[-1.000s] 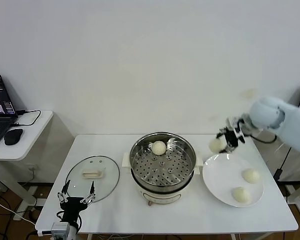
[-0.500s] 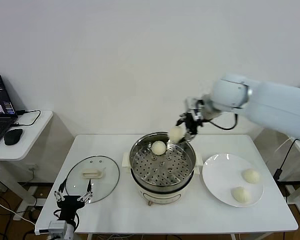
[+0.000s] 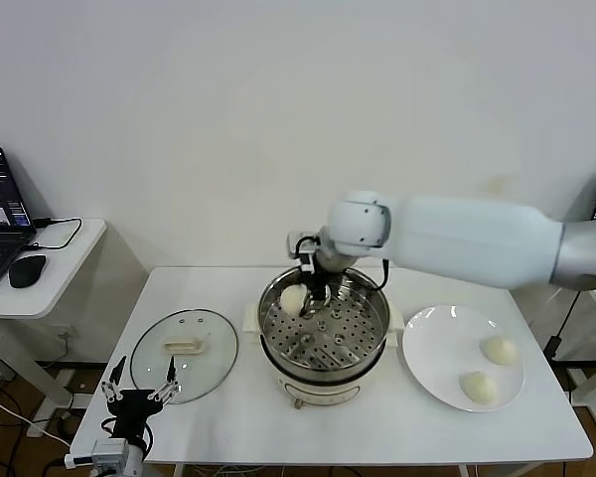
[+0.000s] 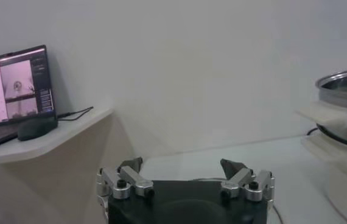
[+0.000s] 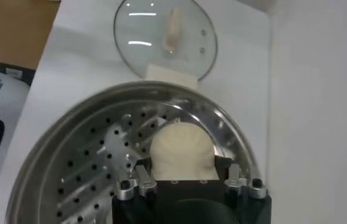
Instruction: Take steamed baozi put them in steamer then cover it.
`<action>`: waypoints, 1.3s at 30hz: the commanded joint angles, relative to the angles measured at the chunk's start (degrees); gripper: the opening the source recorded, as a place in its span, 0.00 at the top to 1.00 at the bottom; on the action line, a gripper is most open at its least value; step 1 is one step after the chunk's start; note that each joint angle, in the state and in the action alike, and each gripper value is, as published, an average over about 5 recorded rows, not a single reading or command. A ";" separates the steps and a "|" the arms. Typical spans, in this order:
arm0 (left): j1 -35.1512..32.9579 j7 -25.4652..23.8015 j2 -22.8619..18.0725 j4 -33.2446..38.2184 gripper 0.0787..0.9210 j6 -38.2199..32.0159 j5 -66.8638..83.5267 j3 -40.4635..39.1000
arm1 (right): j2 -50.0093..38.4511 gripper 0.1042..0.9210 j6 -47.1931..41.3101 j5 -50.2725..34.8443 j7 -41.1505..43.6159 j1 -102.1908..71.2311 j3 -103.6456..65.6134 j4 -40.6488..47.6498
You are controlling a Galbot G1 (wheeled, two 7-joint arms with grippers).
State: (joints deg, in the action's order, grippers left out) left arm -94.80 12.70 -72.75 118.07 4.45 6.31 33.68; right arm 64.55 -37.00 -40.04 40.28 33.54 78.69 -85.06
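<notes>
Right wrist view: baozi (image 5: pixel 181 148) pinched by right gripper (image 5: pixel 185 176) over steamer (image 5: pixel 70 158); judged soft, side-held lightly.

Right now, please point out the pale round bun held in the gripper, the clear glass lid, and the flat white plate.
pale round bun (image 5: pixel 182 148), right wrist view, its top.
clear glass lid (image 3: pixel 217 338), head view, bare glass.
flat white plate (image 3: pixel 439 348), head view, bare middle.

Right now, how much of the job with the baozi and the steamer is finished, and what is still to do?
None can be confirmed resting in the steamer: its visible tray area is bare and the arm hides part. In hand: the right gripper holds a baozi over the tray's left side. Left: two baozi wait on the plate, and the lid lies on the table. The left gripper is open, idle near the lid.
</notes>
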 commanded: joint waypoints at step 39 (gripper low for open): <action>-0.23 0.08 1.05 1.25 0.12 -0.34 -0.67 -1.69 | -27.06 0.12 7.48 9.76 18.87 19.14 7.42 -14.08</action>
State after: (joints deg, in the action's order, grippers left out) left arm -95.04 12.79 -71.67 119.31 4.10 5.65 32.20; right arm 50.78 -33.57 -35.12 52.26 44.58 82.19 -92.15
